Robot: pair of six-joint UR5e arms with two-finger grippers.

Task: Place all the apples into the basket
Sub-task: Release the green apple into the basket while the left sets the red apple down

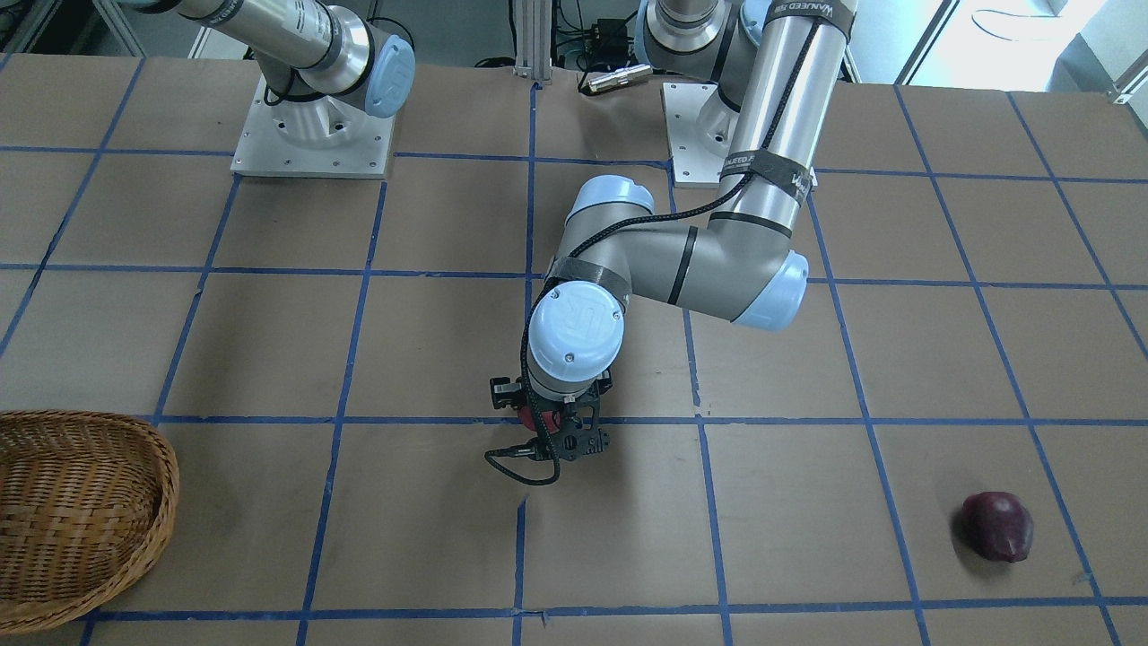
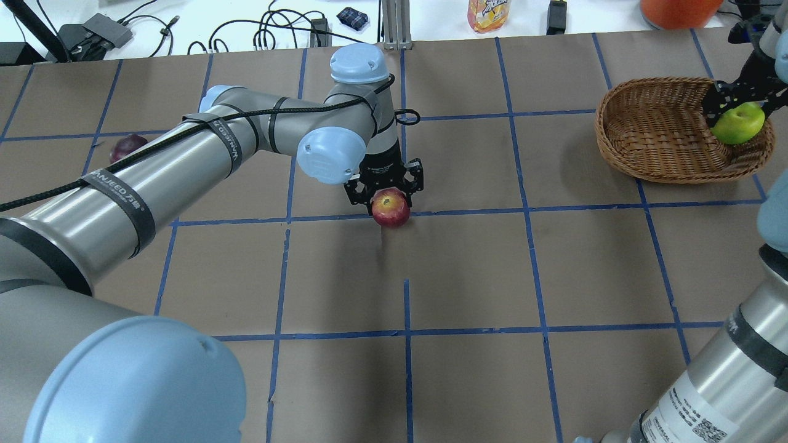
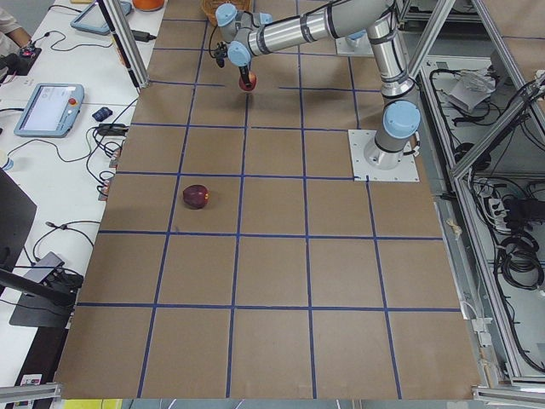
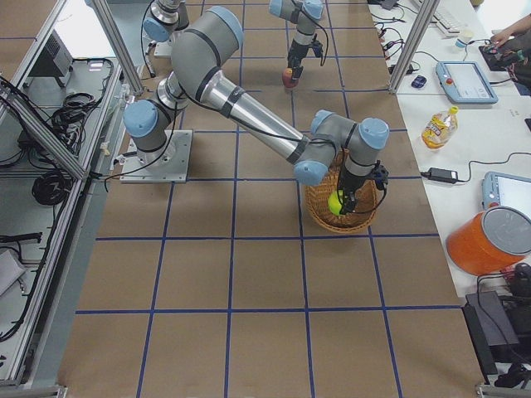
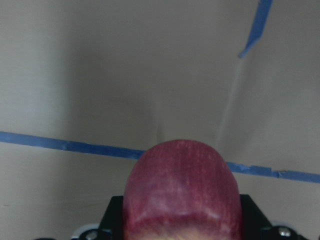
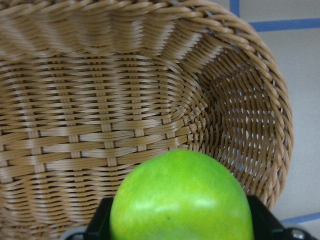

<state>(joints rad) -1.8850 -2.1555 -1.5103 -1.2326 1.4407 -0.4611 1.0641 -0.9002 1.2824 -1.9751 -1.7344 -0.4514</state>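
My left gripper (image 2: 389, 200) is shut on the red apple (image 2: 390, 209), low over the middle of the table; the apple fills the bottom of the left wrist view (image 5: 182, 192). My right gripper (image 2: 737, 111) is shut on the lime green apple (image 2: 739, 124) and holds it over the right end of the wicker basket (image 2: 652, 132). The right wrist view shows that apple (image 6: 182, 200) above the empty basket floor (image 6: 100, 110). The maroon apple (image 2: 127, 146) lies alone on the table's left side, and also shows in the front view (image 1: 997, 527).
The two arm base plates (image 1: 314, 135) stand at the robot's edge. A drink bottle (image 2: 488, 13), an orange container (image 2: 677, 9) and cables lie on the white bench beyond the far edge. The left arm's wrist (image 1: 762, 287) hangs over the table's middle.
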